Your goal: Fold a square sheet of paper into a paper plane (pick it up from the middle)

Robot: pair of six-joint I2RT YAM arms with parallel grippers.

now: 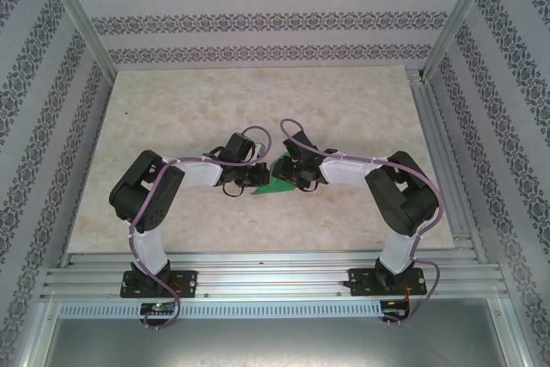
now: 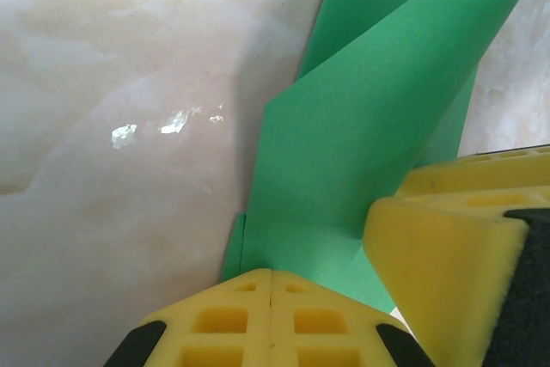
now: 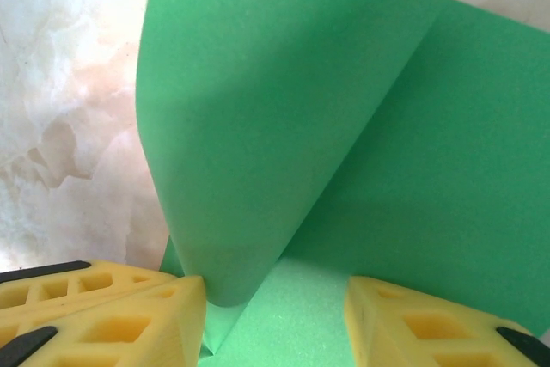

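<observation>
The green sheet of paper (image 1: pixel 277 174) lies partly folded on the table between the two grippers. In the left wrist view a flap of the paper (image 2: pixel 361 126) rises from the tips of my left gripper (image 2: pixel 271 278), whose yellow fingers are pressed together on its edge. My right gripper (image 3: pixel 275 333) stands open over the paper (image 3: pixel 284 109); a curled flap stands up beside its left finger (image 3: pixel 137 324), and flat paper lies between its fingers. One finger of the right gripper (image 2: pixel 447 272) shows close beside the left one. From above, left gripper (image 1: pixel 256 176) and right gripper (image 1: pixel 290 174) nearly touch.
The table is pale marble (image 1: pixel 258 100), inside patterned walls with metal frame posts (image 1: pixel 77 15). A metal rail (image 1: pixel 258 277) runs along the near edge where both arm bases sit. Purple cables loop over both arms.
</observation>
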